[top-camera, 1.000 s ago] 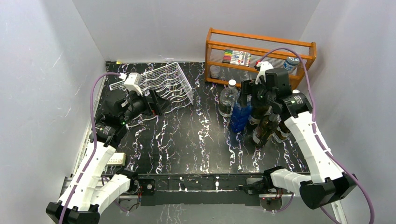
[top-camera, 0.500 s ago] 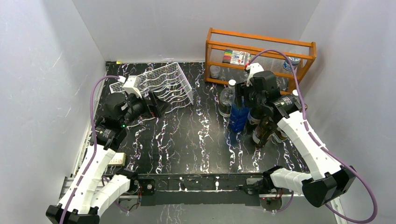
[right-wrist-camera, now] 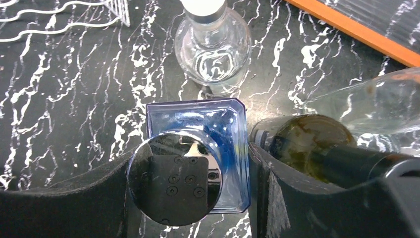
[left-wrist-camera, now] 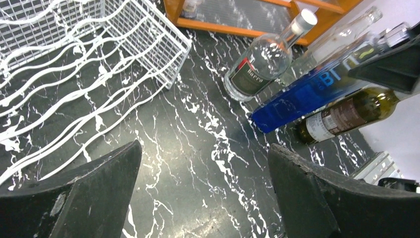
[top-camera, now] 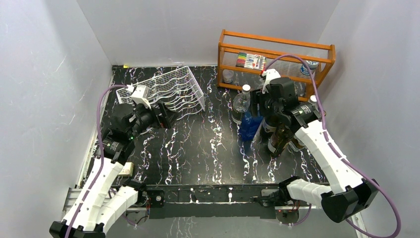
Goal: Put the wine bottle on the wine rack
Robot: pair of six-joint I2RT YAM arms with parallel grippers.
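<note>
The white wire wine rack [top-camera: 173, 89] stands at the back left; its wavy rows show in the left wrist view [left-wrist-camera: 74, 59]. My right gripper [top-camera: 260, 106] is over a blue square bottle [top-camera: 249, 128] from above. In the right wrist view the gripper [right-wrist-camera: 193, 148] has one finger at the bottle's silver cap and the other against the side of the bottle [right-wrist-camera: 233, 129]. The bottle [left-wrist-camera: 302, 96] leans. My left gripper [top-camera: 166, 115] is open and empty just in front of the rack, over bare tabletop [left-wrist-camera: 204, 146].
A clear bottle with a white cap [top-camera: 241, 101] stands just behind the blue one. A dark green labelled bottle [top-camera: 280, 139] and other bottles crowd its right side. The orange wooden shelf [top-camera: 275, 39] stands at the back right. Grey walls enclose the table.
My right gripper has closed on the blue bottle, and the bottle now leans. My left arm has drawn back a little from the rack.
</note>
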